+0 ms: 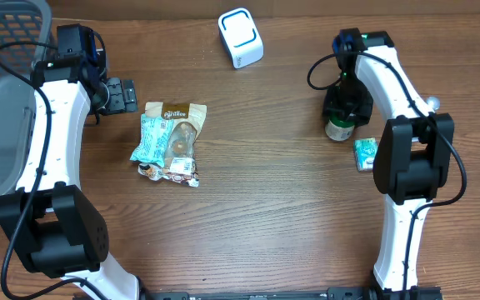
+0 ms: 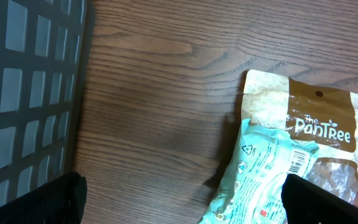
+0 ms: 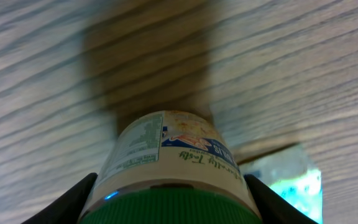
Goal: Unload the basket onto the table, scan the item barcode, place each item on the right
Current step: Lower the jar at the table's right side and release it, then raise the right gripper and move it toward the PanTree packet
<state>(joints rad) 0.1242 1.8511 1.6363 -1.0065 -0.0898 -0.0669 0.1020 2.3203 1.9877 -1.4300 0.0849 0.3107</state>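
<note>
Jar (image 1: 338,129) with green lid and printed label at right of worktop (image 1: 265,217), directly under right gripper (image 1: 342,110). Right gripper partly closed, fingers (image 3: 73,202) pressed against both sides of green lid in wrist view; has hold of jar. Can't tell whether jar base touches wood or hangs clear. Label text too blurred to read. Small teal packet (image 1: 364,153) just near-right of jar, flat on worktop beside right arm. White scanner (image 1: 240,37) with blue-edged top at far centre, well apart from jar, off to its far left. At far left: left gripper (image 1: 122,94), jaws spread fully wide, holding nothing, hovering over bare wood just left of snack pile. Pile at centre-left: brown PanTree pouch (image 1: 176,111) at far end, mint-green packet (image 1: 152,138) overlapping its left edge, barcode visible on it in left wrist view, smaller wrappers (image 1: 173,171) at near end. Grey mesh basket (image 1: 7,58) at far-left corner beside left arm.
</note>
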